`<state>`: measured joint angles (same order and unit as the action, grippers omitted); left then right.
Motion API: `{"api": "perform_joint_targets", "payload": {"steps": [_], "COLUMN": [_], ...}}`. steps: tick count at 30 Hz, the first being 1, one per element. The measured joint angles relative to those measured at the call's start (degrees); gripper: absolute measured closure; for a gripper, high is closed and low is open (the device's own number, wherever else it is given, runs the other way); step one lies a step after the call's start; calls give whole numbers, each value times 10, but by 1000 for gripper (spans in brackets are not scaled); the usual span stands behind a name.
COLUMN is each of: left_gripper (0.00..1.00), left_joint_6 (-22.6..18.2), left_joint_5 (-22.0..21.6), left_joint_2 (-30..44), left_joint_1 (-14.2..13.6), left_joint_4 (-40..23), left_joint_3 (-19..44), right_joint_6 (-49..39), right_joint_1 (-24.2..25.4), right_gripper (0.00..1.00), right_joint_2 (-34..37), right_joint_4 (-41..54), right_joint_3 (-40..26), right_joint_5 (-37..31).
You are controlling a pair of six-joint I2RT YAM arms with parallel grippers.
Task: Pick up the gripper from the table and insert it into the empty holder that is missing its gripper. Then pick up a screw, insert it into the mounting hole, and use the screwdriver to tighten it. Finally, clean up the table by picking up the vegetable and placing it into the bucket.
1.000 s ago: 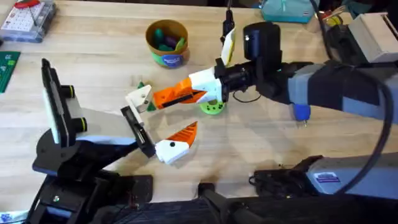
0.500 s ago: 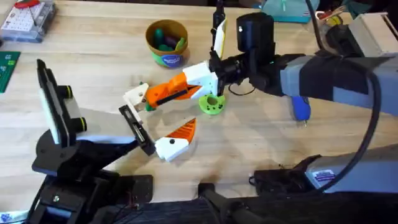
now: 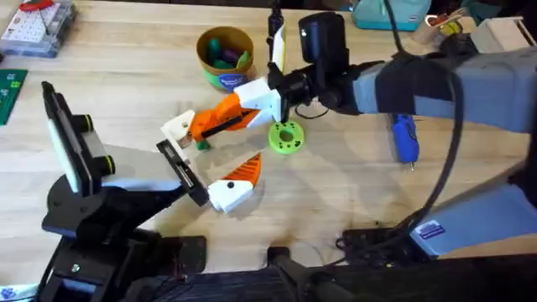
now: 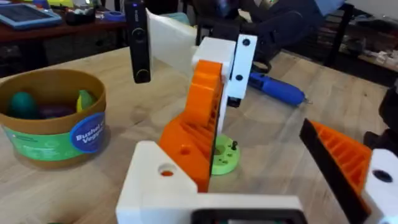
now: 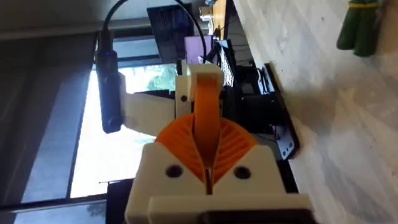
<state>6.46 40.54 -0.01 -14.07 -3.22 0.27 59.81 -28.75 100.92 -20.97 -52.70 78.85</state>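
Vegetable: tiny dark-green toy piece (image 3: 201, 143) on the light wooden tabletop (image 3: 336, 201), between the left gripper (image 3: 214, 164)'s wide-spread white-and-orange fingers and just off the right gripper (image 3: 199, 127)'s tip, whose orange pads are shut on an orange gripper piece; round tan-yellow bucket (image 3: 225, 57) beyond, near the far edge; lime-green holed disc (image 3: 285, 137) adjacent; blue-handled screwdriver (image 3: 405, 139) well apart, bare wood around it.

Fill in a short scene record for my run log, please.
right gripper: shut on orange gripper piece, close to left gripper
left gripper: open, fingers wide apart
vegetable: on table, by right gripper's tips
bucket: upright, toy pieces inside
screwdriver: lying on table, not held
green disc: on table beside right gripper
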Motion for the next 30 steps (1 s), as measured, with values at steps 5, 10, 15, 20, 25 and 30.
{"api": "perform_joint_targets", "payload": {"steps": [5,10,15,20,25,30], "left_gripper": [6,6,6,6,6,6], "left_joint_6": [1,2,2,0,0,0], "left_joint_5": [-11,-7,-5,-8,-10,-10], "left_joint_2": [0,0,0,0,0,0], "left_joint_1": [2,2,1,1,1,1], "left_joint_4": [0,0,0,0,0,0], "left_joint_3": [0,0,0,0,0,0], "right_joint_6": [0,2,4,7,9,11], "right_joint_1": [-14,-22,-25,-26,-26,-26], "right_gripper": [985,985,985,985,992,995], "right_joint_2": [32,42,43,46,46,46], "right_joint_4": [-1,-3,-15,-31,-33,-34], "right_joint_3": [-29,-36,-36,-36,-36,-36], "right_joint_5": [12,18,19,18,14,14]}}
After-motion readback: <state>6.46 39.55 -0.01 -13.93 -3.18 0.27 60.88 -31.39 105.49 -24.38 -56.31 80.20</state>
